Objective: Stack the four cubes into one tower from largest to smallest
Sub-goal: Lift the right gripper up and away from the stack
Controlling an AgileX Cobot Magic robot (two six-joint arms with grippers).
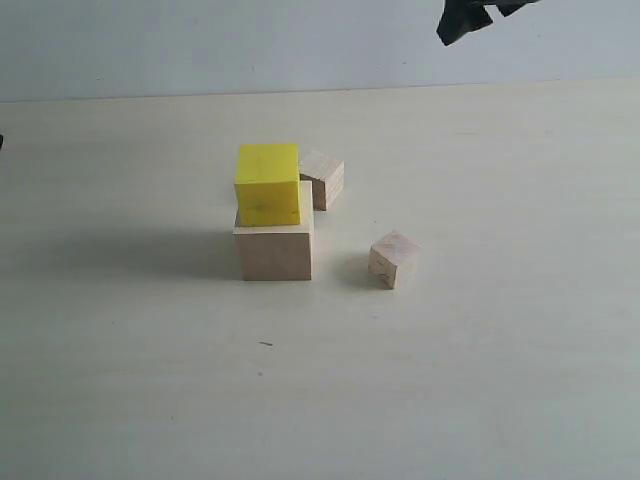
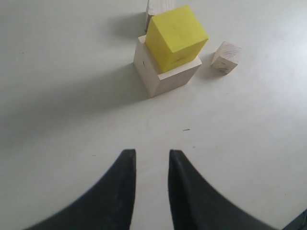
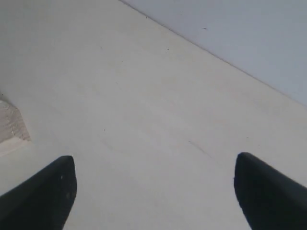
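yellow cube [image 1: 268, 184] atop large cube [image 1: 273, 253] | small cubes [image 1: 323, 178] [image 1: 394, 259] beside | left gripper [image 2: 151, 153] ajar, right gripper [image 3: 154, 160] wide, empty

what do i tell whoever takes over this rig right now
Left gripper: jaws narrowly apart, empty, facing the stack.
Right gripper: wide open, empty, raised at the far right.
Done: yellow cube sits on the large wood cube.
Loose on the table: rear small cube close behind the stack, front small cube to its right.
Left: both small cubes onto the yellow, larger first; which is larger is unclear.
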